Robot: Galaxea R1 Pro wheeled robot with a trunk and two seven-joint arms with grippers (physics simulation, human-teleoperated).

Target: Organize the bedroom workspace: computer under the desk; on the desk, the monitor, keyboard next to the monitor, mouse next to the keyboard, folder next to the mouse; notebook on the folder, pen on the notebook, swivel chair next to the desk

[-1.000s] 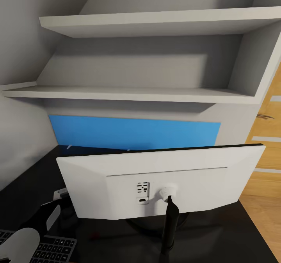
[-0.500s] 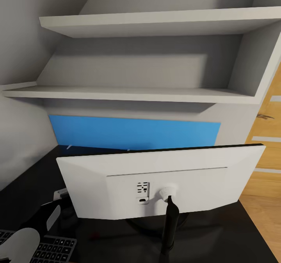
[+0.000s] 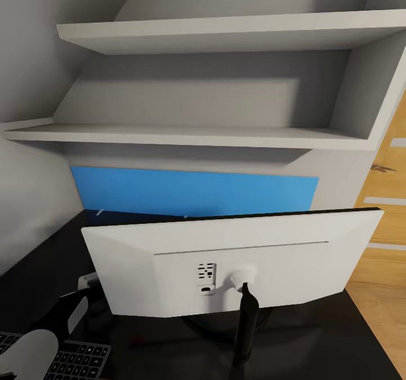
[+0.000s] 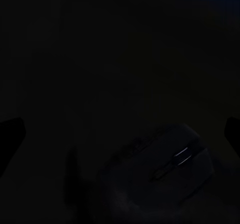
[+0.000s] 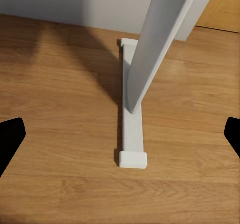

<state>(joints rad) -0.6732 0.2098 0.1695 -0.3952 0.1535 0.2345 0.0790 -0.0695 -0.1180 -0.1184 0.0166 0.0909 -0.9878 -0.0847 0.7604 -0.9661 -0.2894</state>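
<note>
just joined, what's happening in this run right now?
The robot faces the glossy black desk, looking at the white back of the wide flat monitor standing on it. A slim black keyboard lies at the desk's near left corner. The left tool hovers open above a small rounded black mouse on the dark desktop. The right tool hangs open over the wooden floor by a white desk leg, holding nothing.

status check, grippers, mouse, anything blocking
Both grippers open, empty. Mouse on dark desk beneath left gripper. Monitor on desk, white back toward camera; keyboard beside it.
</note>
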